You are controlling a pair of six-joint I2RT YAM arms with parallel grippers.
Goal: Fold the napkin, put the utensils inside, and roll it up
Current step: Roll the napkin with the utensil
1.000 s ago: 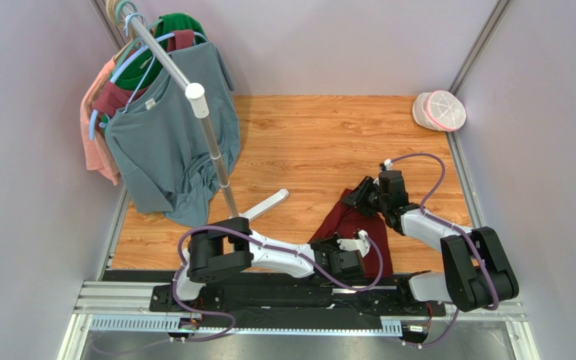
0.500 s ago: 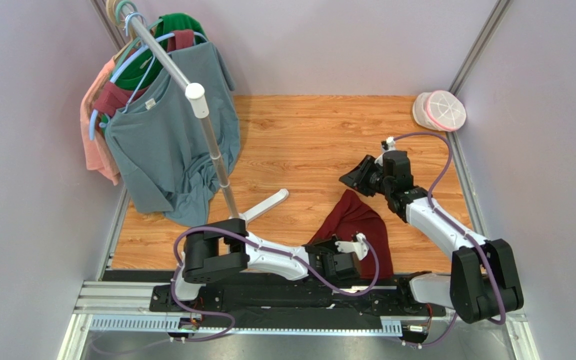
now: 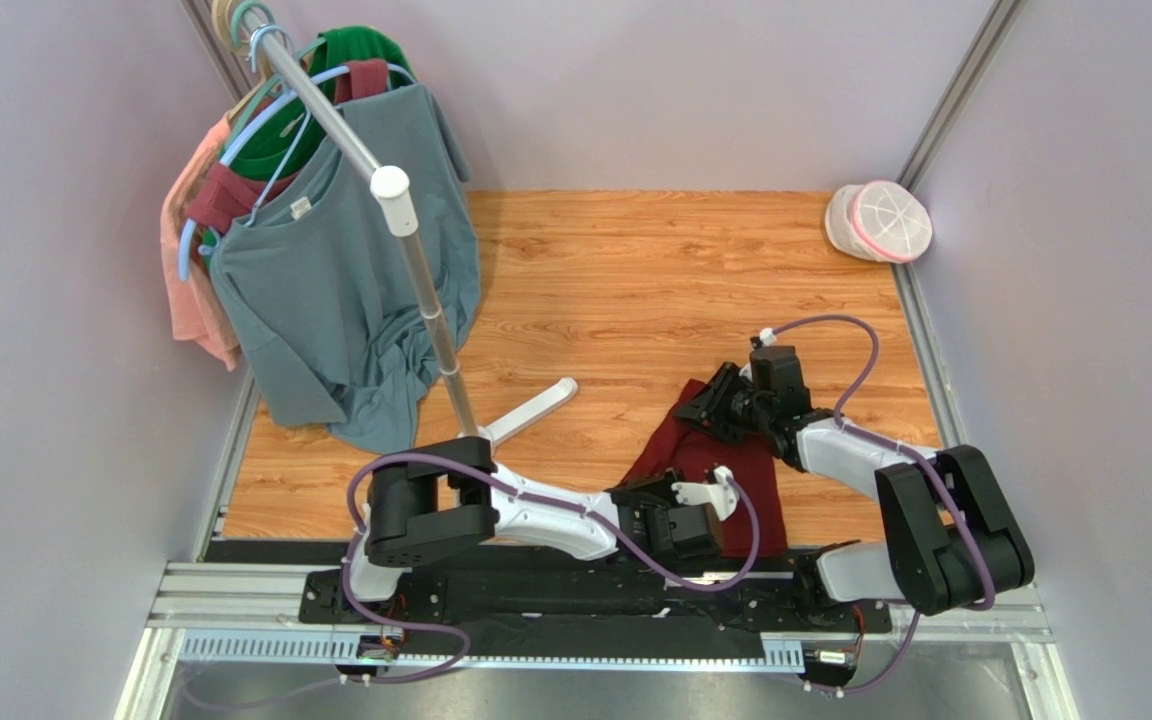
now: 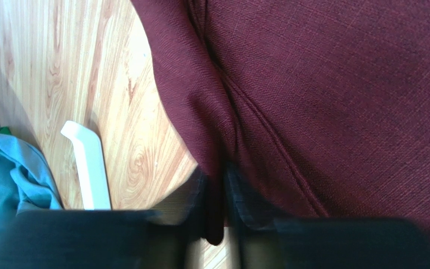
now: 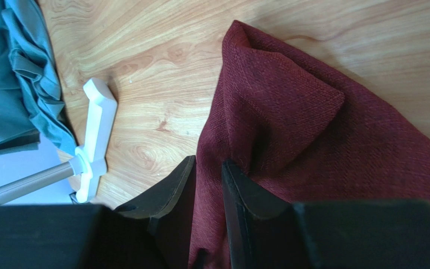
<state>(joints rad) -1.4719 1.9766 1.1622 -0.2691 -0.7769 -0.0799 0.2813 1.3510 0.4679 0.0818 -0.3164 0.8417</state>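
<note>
Maroon napkin bunched on the wooden desk near its front edge, right of centre, between the two arms; left gripper low at the near side of the cloth, jaws close together on a raised ridge of fabric; right gripper at the far end of the cloth, jaws part open just above its edge, one finger over bare wood, the other over fabric; white rack base to the left, apart from the napkin; teal shirt hanging beyond
</note>
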